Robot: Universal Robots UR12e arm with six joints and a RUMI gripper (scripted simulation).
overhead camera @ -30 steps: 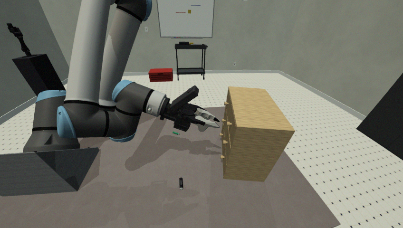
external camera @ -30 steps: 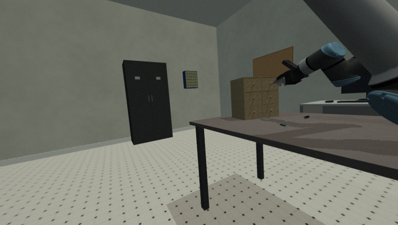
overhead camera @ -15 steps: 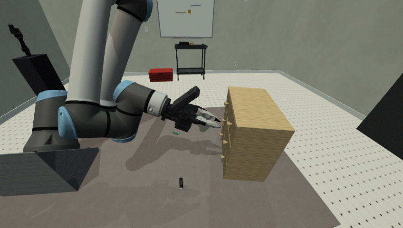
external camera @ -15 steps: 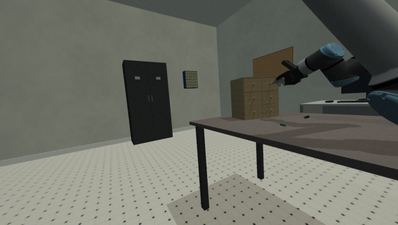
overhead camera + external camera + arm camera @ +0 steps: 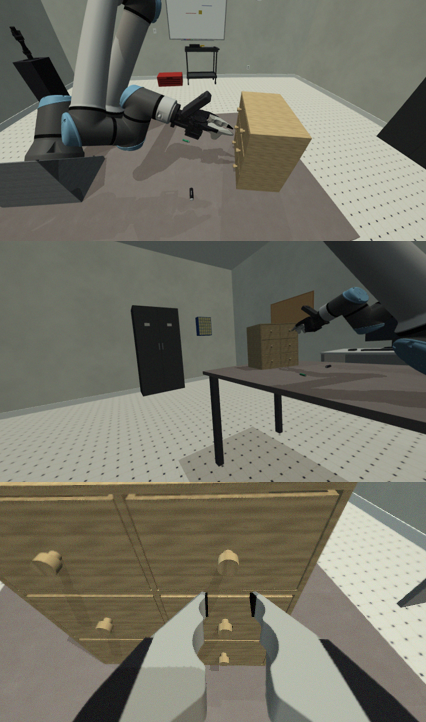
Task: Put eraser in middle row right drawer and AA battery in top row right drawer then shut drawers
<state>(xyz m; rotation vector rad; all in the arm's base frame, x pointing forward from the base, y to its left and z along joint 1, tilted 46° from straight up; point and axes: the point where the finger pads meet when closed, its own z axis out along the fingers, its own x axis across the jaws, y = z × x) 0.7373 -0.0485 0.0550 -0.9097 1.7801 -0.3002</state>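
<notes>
The wooden chest stands upright on the table with all drawers shut. My gripper hovers close in front of its right column, fingers a little apart with nothing between them. In the wrist view the top right drawer's knob is just above the fingertips, and the middle right drawer's knob shows between the fingers. A black AA battery lies on the table well away from the chest. A small green thing lies below my wrist. I cannot make out the eraser for sure.
The brown table ends close behind and beside the chest. My arm's base stands at the left end of the table. A red toolbox and a black cart stand far off on the floor.
</notes>
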